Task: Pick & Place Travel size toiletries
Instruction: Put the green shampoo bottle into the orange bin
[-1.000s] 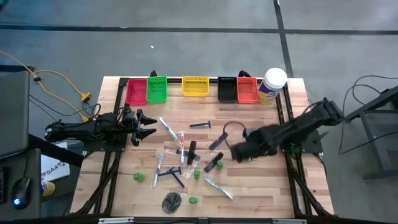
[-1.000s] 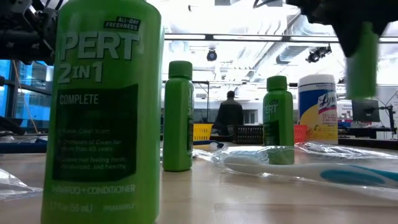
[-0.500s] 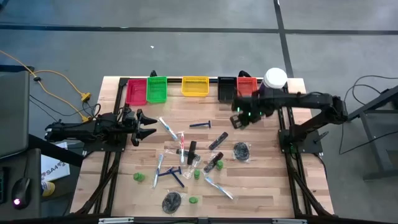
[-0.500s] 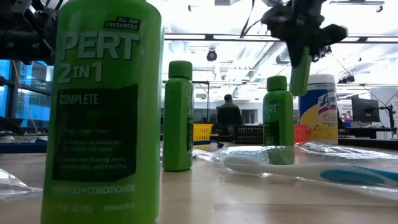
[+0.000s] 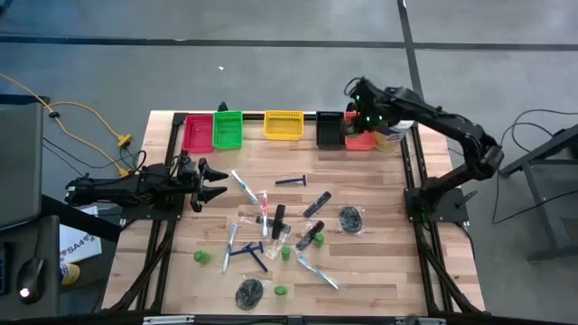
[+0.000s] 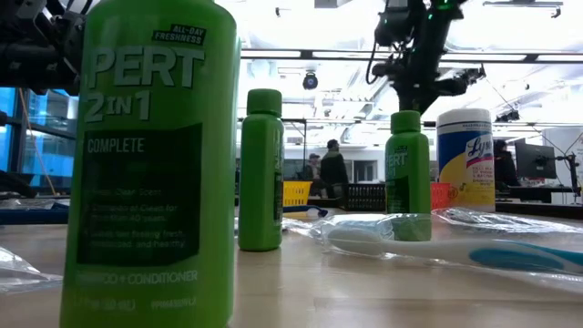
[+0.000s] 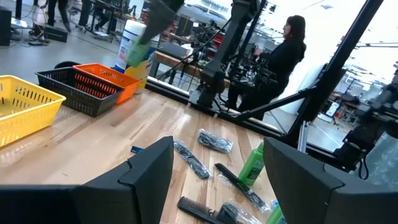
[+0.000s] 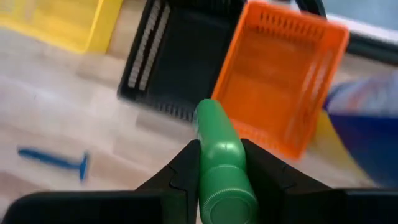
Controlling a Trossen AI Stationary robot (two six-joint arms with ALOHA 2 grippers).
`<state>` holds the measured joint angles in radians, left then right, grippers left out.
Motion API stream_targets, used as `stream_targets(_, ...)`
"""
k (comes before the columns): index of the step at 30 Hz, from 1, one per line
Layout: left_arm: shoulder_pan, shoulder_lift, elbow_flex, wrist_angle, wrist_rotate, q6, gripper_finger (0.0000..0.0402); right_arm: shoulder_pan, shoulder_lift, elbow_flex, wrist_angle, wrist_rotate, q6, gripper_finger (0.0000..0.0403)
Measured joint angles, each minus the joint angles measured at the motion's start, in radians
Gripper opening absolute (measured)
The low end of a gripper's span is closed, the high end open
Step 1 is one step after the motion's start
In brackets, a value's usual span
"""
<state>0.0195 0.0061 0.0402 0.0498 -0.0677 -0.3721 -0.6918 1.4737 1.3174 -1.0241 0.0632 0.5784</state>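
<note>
My right gripper (image 5: pixel 361 120) hangs over the black bin (image 5: pixel 329 130) and the orange bin (image 5: pixel 359 137) at the far edge, shut on a small green bottle (image 8: pixel 219 158). The other toiletries lie in the table's middle: blue razors (image 5: pixel 291 181), toothbrushes (image 5: pixel 244 185), black combs (image 5: pixel 314 205), mesh puffs (image 5: pixel 350 218) and green bottles (image 5: pixel 310 237). Three green bottles stand upright on their bases in the low view (image 6: pixel 261 169). My left gripper (image 5: pixel 217 181) waits open at the table's left, holding nothing. My right gripper pinches the green bottle's two opposite sides (image 8: pixel 205 163) between its two fingers. The fingers slant down from above and lie along the bottle. The bottle is lifted clear, above the edge between the black bin (image 8: pixel 177 62) and the orange bin (image 8: pixel 280 81).
A row of mesh bins stands along the far edge: red (image 5: pixel 197 134), green (image 5: pixel 228 129), yellow (image 5: pixel 283 125), black, orange. A large white jar (image 6: pixel 466 159) stands at the far right corner. People show in the room beyond the table (image 7: pixel 283 53).
My right gripper has swung from the table's middle toward the far edge, carrying the green bottle clear of the table, and has turned about as it went. It now hangs over the black and orange bins. The mesh puff it was above shows again.
</note>
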Motion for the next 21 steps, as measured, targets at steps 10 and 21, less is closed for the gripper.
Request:
stream_targets(10,0.000,0.000,0.000,0.000,0.000,0.000,0.0241,-0.091,0.182,0.155,-0.017,-0.032,-0.291,0.0086)
stream_targets(21,0.000,0.000,0.000,0.000,0.000,0.000,0.0241,-0.099,0.368,0.342,-0.139,0.147,-0.664,0.0086)
